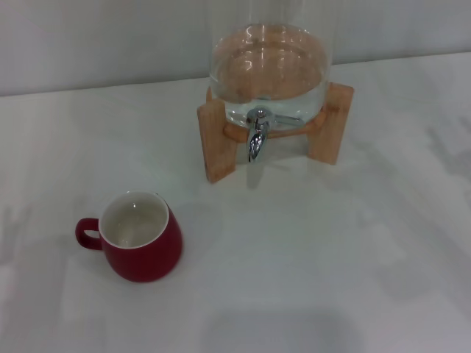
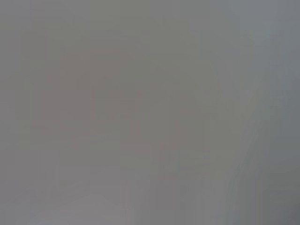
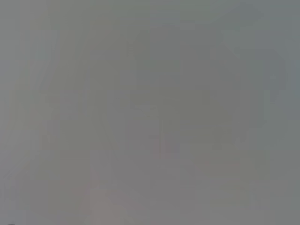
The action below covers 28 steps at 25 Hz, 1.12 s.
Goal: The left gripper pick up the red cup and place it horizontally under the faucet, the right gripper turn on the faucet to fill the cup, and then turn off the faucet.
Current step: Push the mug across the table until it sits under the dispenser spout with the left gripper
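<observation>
The red cup (image 1: 140,239) stands upright on the white table at the front left in the head view, its off-white inside showing and its small loop handle pointing left. The faucet (image 1: 257,132), a chrome spigot with its spout pointing down, sits at the front of a clear glass dispenser (image 1: 268,66) holding water on a wooden stand (image 1: 219,143) at the back centre. The cup is well apart from the faucet, to its front left. Neither gripper shows in any view. Both wrist views show only a blank grey surface.
The white table (image 1: 331,250) spreads around the cup and dispenser. A pale wall (image 1: 96,37) runs along the back behind the dispenser.
</observation>
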Available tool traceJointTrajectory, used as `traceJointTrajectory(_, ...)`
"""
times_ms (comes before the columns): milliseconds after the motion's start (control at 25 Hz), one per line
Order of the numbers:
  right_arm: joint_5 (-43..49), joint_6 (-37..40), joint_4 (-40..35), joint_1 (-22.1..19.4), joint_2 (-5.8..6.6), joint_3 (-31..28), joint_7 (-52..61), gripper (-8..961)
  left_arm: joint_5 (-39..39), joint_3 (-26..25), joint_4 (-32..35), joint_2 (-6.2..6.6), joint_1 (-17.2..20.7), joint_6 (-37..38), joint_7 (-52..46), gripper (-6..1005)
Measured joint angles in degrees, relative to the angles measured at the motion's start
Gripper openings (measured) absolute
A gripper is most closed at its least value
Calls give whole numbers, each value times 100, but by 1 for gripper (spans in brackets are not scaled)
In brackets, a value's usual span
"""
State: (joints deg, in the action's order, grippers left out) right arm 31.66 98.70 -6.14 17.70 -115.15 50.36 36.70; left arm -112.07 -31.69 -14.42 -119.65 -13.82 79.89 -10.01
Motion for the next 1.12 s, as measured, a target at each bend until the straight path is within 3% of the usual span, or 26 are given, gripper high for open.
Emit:
traceJointTrajectory(480, 7, 118, 90, 7, 1, 5, -5, 753, -6, 678, 45, 9, 127, -89, 6, 802)
traceJointTrajectory(1120, 16, 127, 46, -10, 1, 145, -14, 752, -676, 718, 36, -9, 263, -372, 25, 803)
